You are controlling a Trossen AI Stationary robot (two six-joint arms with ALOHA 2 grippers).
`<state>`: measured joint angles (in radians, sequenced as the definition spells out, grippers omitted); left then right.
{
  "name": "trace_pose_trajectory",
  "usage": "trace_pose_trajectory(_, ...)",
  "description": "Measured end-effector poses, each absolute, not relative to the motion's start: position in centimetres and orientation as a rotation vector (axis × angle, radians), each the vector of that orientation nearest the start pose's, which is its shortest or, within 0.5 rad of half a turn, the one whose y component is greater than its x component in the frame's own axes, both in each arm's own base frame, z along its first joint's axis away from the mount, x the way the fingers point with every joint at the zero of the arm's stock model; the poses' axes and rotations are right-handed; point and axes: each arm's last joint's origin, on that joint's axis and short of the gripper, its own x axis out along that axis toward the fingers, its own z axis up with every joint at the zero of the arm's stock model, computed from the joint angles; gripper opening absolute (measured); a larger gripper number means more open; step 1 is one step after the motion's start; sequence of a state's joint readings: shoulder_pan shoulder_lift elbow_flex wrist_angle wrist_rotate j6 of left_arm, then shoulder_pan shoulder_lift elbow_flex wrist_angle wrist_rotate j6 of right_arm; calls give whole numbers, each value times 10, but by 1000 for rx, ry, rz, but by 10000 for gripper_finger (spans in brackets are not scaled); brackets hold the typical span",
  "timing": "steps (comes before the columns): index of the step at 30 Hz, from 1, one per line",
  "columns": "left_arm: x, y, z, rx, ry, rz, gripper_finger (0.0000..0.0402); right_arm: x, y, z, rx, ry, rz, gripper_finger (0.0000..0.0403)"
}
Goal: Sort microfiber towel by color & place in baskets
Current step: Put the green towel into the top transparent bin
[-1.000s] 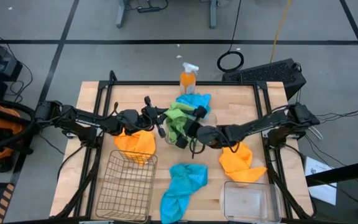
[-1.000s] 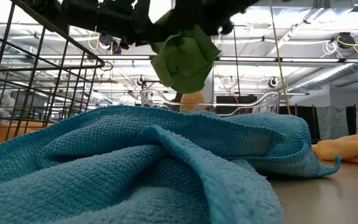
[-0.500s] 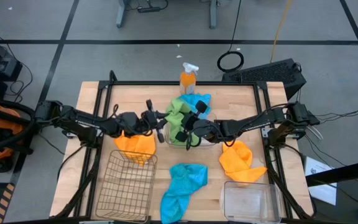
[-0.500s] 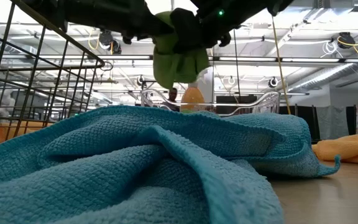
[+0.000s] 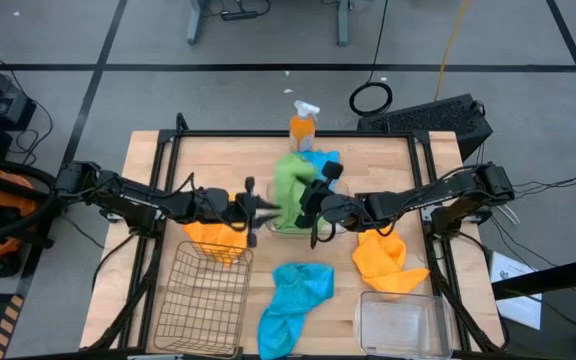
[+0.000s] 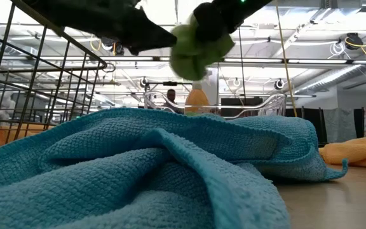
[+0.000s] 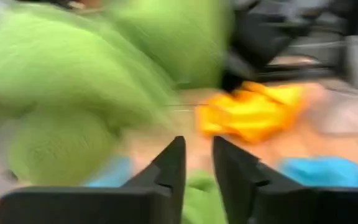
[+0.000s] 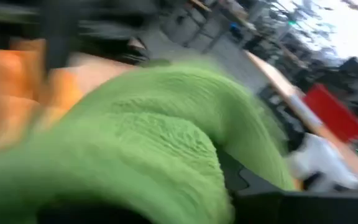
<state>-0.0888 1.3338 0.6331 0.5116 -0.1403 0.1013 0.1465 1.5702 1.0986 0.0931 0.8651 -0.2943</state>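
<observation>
Two dark pincers face to face over the middle of the worktop (image 5: 158, 160). Right pincer (image 5: 308, 205) clamped tight on a bunched bright green microfiber towel (image 5: 290, 180), lifted clear of the worktop and hanging as a rounded lump in the low view. Left pincer (image 5: 255, 207) just beside that towel, on the side away from the right pincer, fingers (image 7: 173, 168) slightly apart and gripping nothing. Directly below the green towel and the right pincer, a clear plastic basket with rounded corners (image 6: 278, 98). Just beyond the right pincer, a sky blue microfiber towel (image 5: 323, 160), then an orange spray bottle with a white trigger (image 5: 302, 122) at the far edge. Beneath the left pincer's arm, a crumpled orange-yellow microfiber towel (image 5: 216, 235), with a rectangular wire mesh basket (image 5: 203, 300) nearer the front. Under the right arm, behind its pincer, a second orange-yellow towel (image 5: 383, 260), and a second clear plastic basket (image 5: 403, 322) in front of it. Between the two front baskets, well apart from both pincers, a second sky blue towel (image 5: 293, 300).
</observation>
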Motion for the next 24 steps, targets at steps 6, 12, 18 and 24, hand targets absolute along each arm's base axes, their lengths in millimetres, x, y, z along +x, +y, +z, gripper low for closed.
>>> trace_pose_trajectory(6,276,-32,237,107,133,18,209,342,39,277,-573,489,-689,2)
trace_pose_trajectory(12,267,-43,262,161,-31,-13,263,340,51,275,-603,495,-647,1)
trace_pose_trajectory(18,255,-43,283,149,-135,70,261,337,69,274,-689,507,-568,1)
trace_pose_trajectory(24,261,-27,274,13,-81,109,261,335,86,277,-798,495,-498,0)
